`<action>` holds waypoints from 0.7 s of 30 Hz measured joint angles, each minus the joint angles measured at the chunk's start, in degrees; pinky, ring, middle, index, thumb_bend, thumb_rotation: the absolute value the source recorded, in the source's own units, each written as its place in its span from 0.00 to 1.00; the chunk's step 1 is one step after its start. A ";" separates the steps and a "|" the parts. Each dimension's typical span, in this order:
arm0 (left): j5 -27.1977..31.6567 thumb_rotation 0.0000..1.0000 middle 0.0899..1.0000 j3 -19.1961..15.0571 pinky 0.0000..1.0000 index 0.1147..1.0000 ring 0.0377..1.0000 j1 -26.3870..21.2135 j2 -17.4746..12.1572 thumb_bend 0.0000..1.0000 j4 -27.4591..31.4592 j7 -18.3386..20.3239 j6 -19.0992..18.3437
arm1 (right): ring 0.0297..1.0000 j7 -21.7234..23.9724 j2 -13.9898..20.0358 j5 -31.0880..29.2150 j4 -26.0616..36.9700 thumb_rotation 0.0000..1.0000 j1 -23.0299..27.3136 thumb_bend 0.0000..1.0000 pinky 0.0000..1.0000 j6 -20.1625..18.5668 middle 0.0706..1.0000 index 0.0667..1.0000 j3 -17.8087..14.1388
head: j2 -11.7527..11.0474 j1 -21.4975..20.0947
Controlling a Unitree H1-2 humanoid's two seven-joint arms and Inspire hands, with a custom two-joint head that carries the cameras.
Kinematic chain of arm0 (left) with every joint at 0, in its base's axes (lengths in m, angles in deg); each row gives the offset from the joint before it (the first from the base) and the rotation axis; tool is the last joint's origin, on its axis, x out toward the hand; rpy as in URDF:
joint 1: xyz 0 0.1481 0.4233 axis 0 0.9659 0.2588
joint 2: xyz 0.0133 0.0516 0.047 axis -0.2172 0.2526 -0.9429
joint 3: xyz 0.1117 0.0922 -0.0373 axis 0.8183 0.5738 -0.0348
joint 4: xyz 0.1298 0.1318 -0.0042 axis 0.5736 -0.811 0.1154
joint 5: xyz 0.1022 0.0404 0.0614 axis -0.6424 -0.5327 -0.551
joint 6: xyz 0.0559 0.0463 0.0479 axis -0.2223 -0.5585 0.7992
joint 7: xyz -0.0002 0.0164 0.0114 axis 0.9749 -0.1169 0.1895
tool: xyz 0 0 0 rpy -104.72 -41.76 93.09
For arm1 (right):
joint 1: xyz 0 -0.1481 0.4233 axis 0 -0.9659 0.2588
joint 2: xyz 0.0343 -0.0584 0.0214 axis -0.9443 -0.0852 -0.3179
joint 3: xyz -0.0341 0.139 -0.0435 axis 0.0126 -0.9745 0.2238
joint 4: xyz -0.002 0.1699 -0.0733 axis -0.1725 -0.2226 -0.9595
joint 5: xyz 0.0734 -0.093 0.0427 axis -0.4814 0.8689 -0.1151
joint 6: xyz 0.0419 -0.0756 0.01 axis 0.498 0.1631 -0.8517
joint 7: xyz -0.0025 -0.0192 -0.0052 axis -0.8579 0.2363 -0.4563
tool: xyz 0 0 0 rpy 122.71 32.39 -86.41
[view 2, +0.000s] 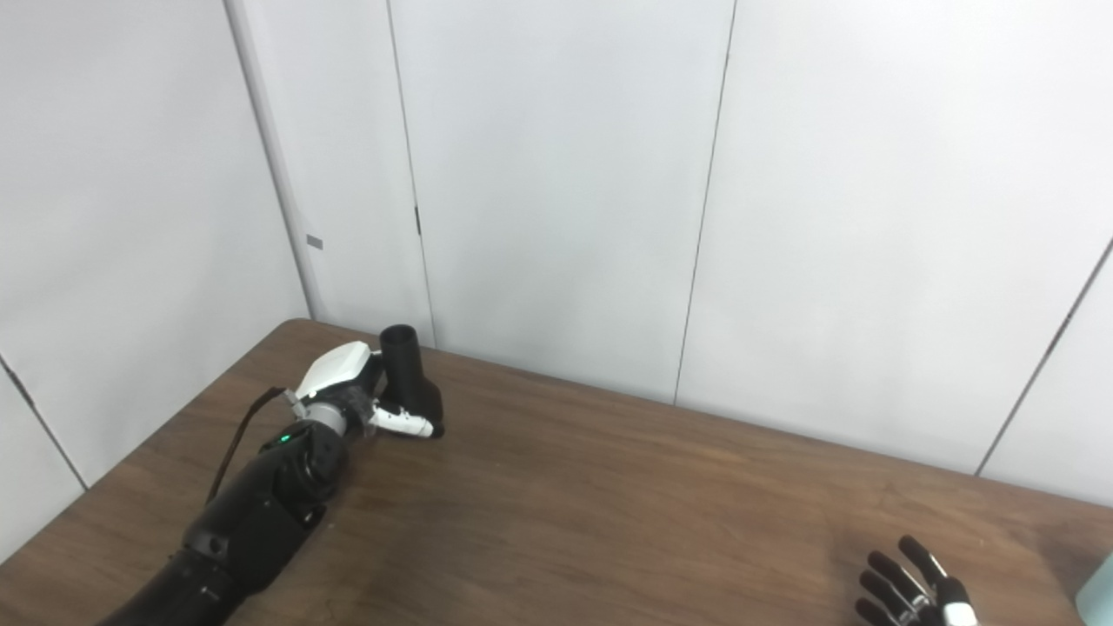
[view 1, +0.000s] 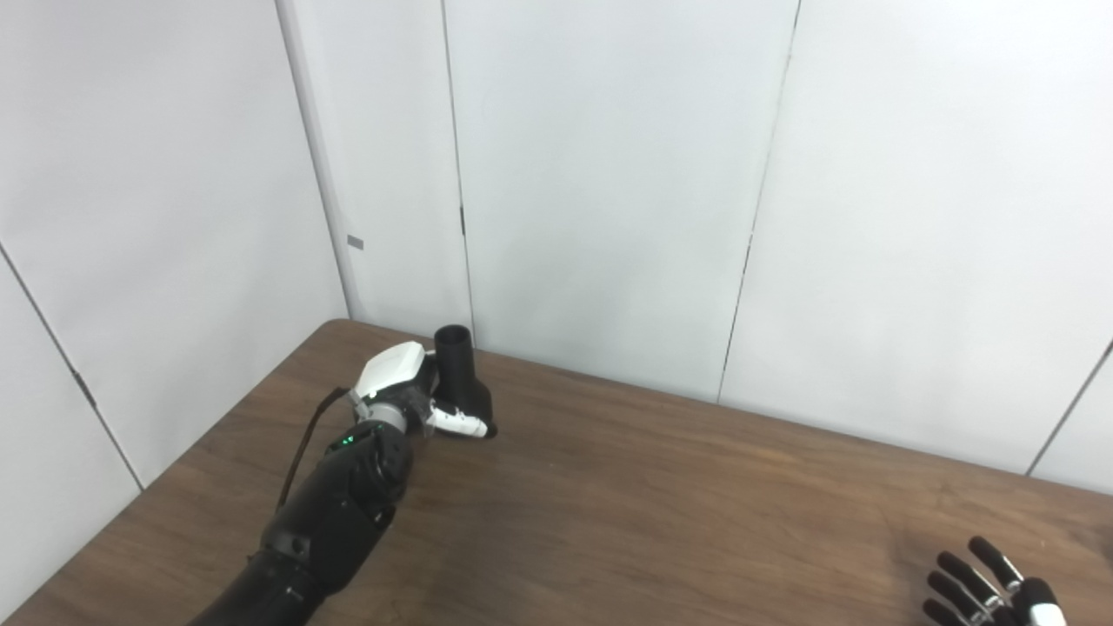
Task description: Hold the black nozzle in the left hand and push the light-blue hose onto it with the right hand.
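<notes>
Right eye view: light-blue hose [view 2: 1097, 589] mostly cut off, btm-right edge.

Black arm [view 1: 322, 522], green light, white-backed left hand [view 1: 409, 382].

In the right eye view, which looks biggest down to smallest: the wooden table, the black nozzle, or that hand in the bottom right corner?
1. The table, by far.
2 and 3. The black nozzle and the right hand look alike; the hand is cut off by the picture's edge and nearer the camera, so I won't rank them.
</notes>
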 measured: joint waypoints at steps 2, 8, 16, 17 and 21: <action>-1.11 0.24 0.86 0.16 0.67 0.76 0.83 -0.01 -0.05 0.99 -0.01 0.80 -0.05 | 0.84 0.01 -0.02 -0.31 0.00 0.73 0.00 0.26 0.84 -0.23 0.80 0.91 -0.11 | 0.09 0.00; -2.74 0.18 0.84 -1.38 0.64 0.74 0.81 -0.53 0.12 0.96 -0.91 2.84 -0.02 | 0.82 0.02 -0.06 -0.67 0.13 0.68 0.00 0.24 0.82 -1.01 0.77 0.90 -0.25 | 0.26 -0.09; -0.25 0.08 0.63 -3.89 0.52 0.50 0.62 -1.10 0.38 0.69 -1.90 3.09 0.18 | 0.79 0.27 -0.06 -1.08 0.03 0.64 -0.01 0.24 0.80 -1.05 0.73 0.89 -0.44 | 0.44 -0.18; 0.57 0.06 0.63 -4.53 0.57 0.44 0.66 -1.10 0.42 0.58 -1.99 2.97 0.23 | 0.78 0.29 -0.06 -1.09 -0.02 0.63 -0.01 0.24 0.77 -1.04 0.73 0.88 -0.44 | 0.79 -0.61; 1.55 0.05 0.63 -4.85 0.61 0.42 0.69 -1.09 0.39 0.53 -2.45 2.66 0.24 | 0.74 0.25 -0.06 -1.22 -0.10 0.55 -0.02 0.25 0.72 -1.12 0.71 0.85 -0.56 | 0.88 -0.79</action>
